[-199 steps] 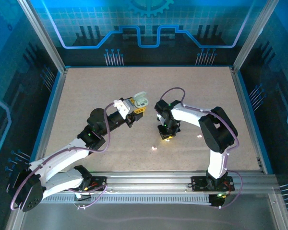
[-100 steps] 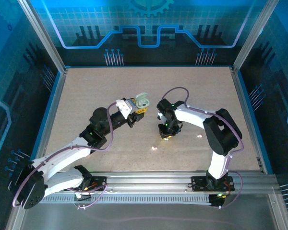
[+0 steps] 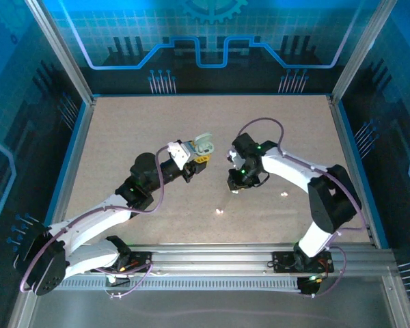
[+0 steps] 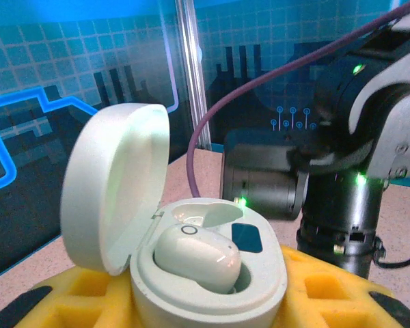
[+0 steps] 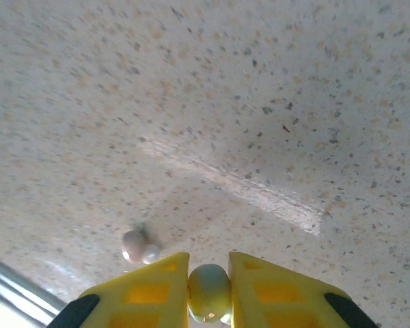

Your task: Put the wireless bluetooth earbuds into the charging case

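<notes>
Nearest the arm bases, a loose earbud [image 3: 219,211] lies on the speckled table [image 3: 123,137], close to the right gripper [image 3: 234,189] but apart from it. From the right wrist, that gripper's yellow fingertips [image 5: 157,277] are pinched on a second, held earbud [image 5: 208,294], which is raised above the tabletop. Farther back and to the left, the left gripper [image 3: 199,158] is clamped around the charging case [image 3: 203,144], also off the table. The case lid [image 4: 113,184] stands open. One seated earbud [image 4: 195,256] fills the near well.
</notes>
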You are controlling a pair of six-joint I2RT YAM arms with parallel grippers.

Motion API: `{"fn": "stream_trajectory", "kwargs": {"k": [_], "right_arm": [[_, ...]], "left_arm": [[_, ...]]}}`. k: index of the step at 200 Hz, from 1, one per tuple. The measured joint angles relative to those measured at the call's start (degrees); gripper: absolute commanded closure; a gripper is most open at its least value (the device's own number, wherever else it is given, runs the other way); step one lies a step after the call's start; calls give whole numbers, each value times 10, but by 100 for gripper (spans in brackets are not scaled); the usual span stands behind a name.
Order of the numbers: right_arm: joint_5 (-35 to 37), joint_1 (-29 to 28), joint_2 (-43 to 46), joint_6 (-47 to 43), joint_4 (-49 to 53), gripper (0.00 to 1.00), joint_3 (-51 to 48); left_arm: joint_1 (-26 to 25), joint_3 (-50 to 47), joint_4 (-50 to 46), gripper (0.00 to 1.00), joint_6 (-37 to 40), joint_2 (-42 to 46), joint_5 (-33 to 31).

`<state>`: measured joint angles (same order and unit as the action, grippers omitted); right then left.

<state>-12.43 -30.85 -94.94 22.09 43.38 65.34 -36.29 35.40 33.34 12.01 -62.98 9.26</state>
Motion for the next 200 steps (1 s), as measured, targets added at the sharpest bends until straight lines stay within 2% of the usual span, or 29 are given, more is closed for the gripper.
{"fn": "stream_trajectory", "kwargs": {"k": [91,200], "right_arm": [[-101,65,158,14,-4,81,7],[-207,77,233,37,-5,80,64]], "left_arm": [[0,0,21,75,2,-20,31],[0,0,21,75,1,-59,89]]}}
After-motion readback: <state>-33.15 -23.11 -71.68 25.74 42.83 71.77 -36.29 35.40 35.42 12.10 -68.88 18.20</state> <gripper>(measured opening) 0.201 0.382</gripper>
